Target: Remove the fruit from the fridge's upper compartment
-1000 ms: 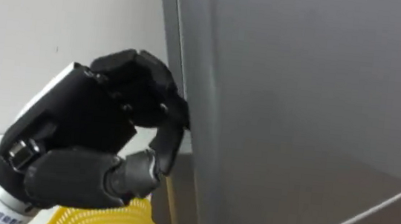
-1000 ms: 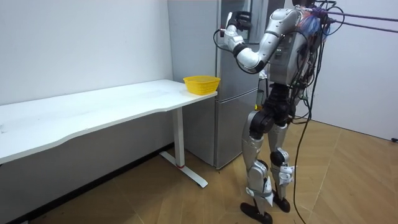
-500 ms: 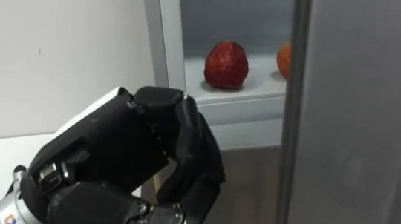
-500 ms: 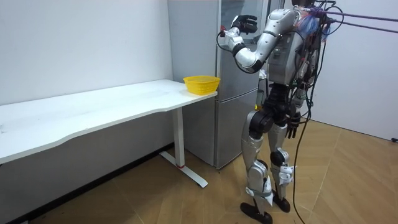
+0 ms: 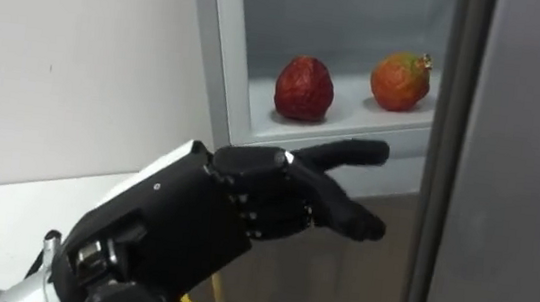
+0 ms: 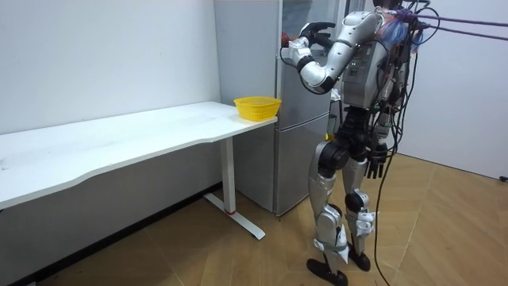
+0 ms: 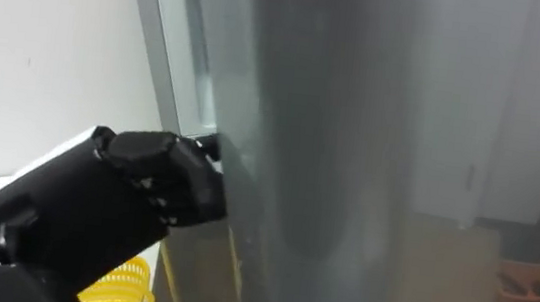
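Fruit, left eye view: a dark red fruit [image 5: 305,87] and, to its right, an orange-red fruit [image 5: 400,80] sit apart on the white upper fridge shelf [image 5: 349,119], at the far side of the scene. Neither is held.
Left hand, left eye view: the black left hand [image 5: 213,215] is near and low. Its fingers are straight and spread, pointing right toward the shelf's front lip below the red fruit, and it grips nothing.
Door, left eye view: the grey fridge door [image 5: 507,196] is only partly open. Its edge stands just right of the orange-red fruit.
Robot, room view: it stands upright facing the fridge [image 6: 294,159], past the right end of the white table [image 6: 119,139], with its left arm raised to the upper compartment.
Right hand, room view: the right hand [image 6: 374,164] hangs beside the thigh. Whether it is open or closed cannot be told.
Basket, room view: a yellow basket [image 6: 256,107] rests on the table's end, just beside the fridge.
Right eye view: the door's grey face hides the shelf. The left hand is at the near left, above the basket.
Risk, door: the gap looks narrow, so an arm reaching in could knock the door edge or be pinched if the door swings back.
Risk, fruit: the fruits are round and could roll, so a nudge from straight fingers might push one deeper or off the lip to the floor.
Risk, aim: the hand sits below shelf level, so reaching without lifting would likely strike the lip.
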Motion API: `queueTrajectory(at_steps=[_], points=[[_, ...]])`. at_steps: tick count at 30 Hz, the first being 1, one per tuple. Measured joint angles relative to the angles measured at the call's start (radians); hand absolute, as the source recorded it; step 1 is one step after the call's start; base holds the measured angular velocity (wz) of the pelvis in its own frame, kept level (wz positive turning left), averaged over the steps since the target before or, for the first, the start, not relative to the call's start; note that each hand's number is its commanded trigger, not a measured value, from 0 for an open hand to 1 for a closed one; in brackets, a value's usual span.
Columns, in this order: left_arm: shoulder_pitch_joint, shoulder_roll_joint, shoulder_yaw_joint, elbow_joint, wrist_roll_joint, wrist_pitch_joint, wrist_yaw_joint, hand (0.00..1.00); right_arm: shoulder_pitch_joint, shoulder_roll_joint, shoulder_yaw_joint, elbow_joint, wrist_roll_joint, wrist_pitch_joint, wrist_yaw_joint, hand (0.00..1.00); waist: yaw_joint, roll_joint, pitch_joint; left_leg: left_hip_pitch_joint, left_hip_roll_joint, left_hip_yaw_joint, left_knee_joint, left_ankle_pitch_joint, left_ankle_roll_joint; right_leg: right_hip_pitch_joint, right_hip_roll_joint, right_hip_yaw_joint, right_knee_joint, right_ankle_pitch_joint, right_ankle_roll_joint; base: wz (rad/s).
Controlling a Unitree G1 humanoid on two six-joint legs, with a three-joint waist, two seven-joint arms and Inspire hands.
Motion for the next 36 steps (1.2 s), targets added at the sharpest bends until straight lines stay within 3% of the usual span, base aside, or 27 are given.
queueTrajectory(at_steps=[5,13,20,25,31,36], points=[[-0.013,-0.001,-0.096,-0.008,0.001,-0.008,0.006,0.00,-0.031,0.001,0.053,0.028,-0.001,-0.002,-0.010,0.00,-0.009,-0.003,0.0002,-0.003,0.000,-0.001,0.001,0.000,0.000,0.000,0.000,0.000,-0.001,0.000,0.000,0.00],[-0.040,-0.010,-0.168,-0.008,0.001,-0.023,0.012,0.00,-0.051,0.002,0.106,0.046,-0.002,-0.005,0.009,0.00,-0.024,-0.001,0.0013,-0.007,0.000,0.001,0.001,0.000,0.000,-0.004,0.001,0.001,-0.002,0.000,0.000,0.00],[-0.073,-0.046,-0.241,-0.007,0.001,-0.035,0.021,0.00,-0.052,0.001,0.137,0.050,-0.005,-0.021,0.023,0.00,-0.027,0.001,0.0028,-0.018,0.000,0.002,0.001,0.000,0.000,-0.017,0.001,0.003,-0.002,0.000,0.000,0.00],[-0.124,-0.052,-0.305,-0.007,0.001,-0.040,0.039,0.00,-0.062,0.001,0.146,0.050,-0.008,-0.022,0.020,0.00,-0.034,0.001,0.0030,-0.033,0.000,0.000,0.001,0.000,0.000,-0.032,0.001,0.004,-0.001,0.000,0.000,0.00],[-0.157,-0.097,-0.375,-0.007,0.001,-0.041,0.074,0.00,-0.103,0.002,0.169,0.061,-0.010,-0.025,0.013,0.00,-0.079,-0.005,0.0070,-0.028,0.002,0.001,0.000,0.000,0.000,-0.024,0.002,0.005,0.001,0.001,-0.001,0.00],[-0.225,-0.121,-0.407,-0.002,0.001,-0.045,0.086,0.00,-0.111,0.002,0.208,0.074,-0.010,-0.033,0.014,0.00,-0.087,-0.008,0.0090,-0.027,0.003,0.001,0.001,0.000,0.000,-0.021,0.003,0.004,0.000,0.001,-0.002,0.00]])
